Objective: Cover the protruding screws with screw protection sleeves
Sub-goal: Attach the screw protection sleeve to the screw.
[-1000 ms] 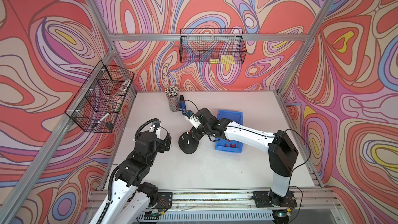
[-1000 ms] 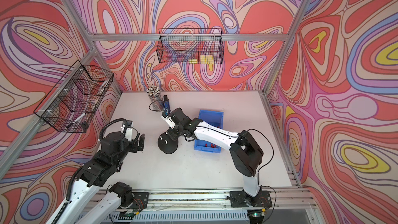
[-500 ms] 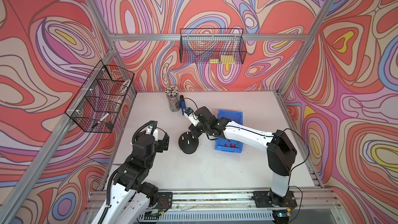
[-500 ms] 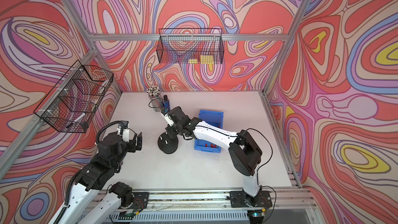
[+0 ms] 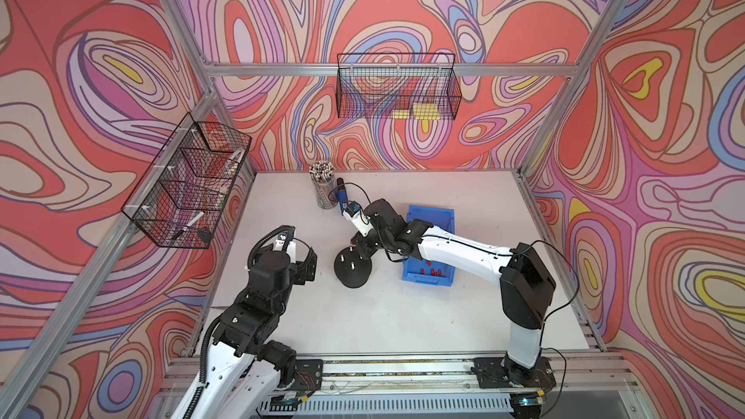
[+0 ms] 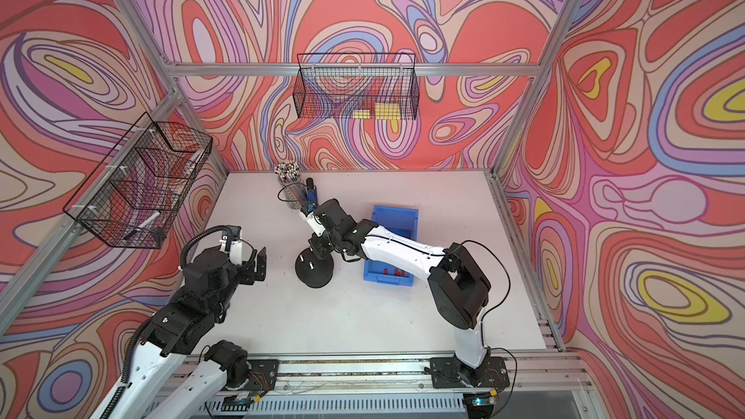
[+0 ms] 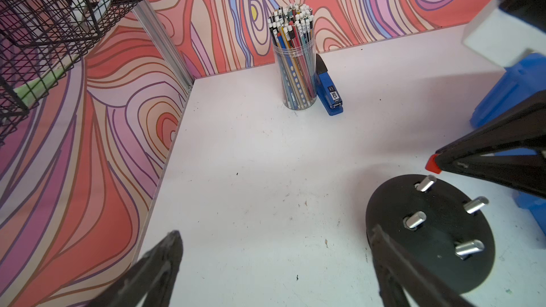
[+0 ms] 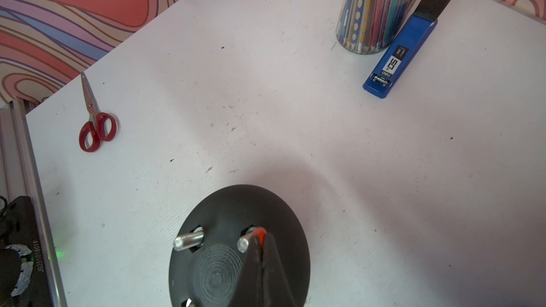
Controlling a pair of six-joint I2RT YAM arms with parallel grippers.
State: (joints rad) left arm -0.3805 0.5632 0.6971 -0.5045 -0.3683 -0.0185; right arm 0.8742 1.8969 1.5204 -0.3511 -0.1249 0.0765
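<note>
The black dome base stands mid-table with the protruding screws upright on it. The left wrist view shows them bare. My right gripper is shut on one red sleeve, which hangs just above the rearmost screw without touching it. More screw protection sleeves lie in the blue bin. My left gripper stands open and empty over bare table left of the base.
A clear cup of pencils and a blue stapler stand behind the base. Red-handled scissors lie near the table's left edge. Wire baskets hang on the back wall and left wall.
The left arm has barely moved, its gripper still open. The right gripper, with the sleeve in it, has barely shifted over the base.
</note>
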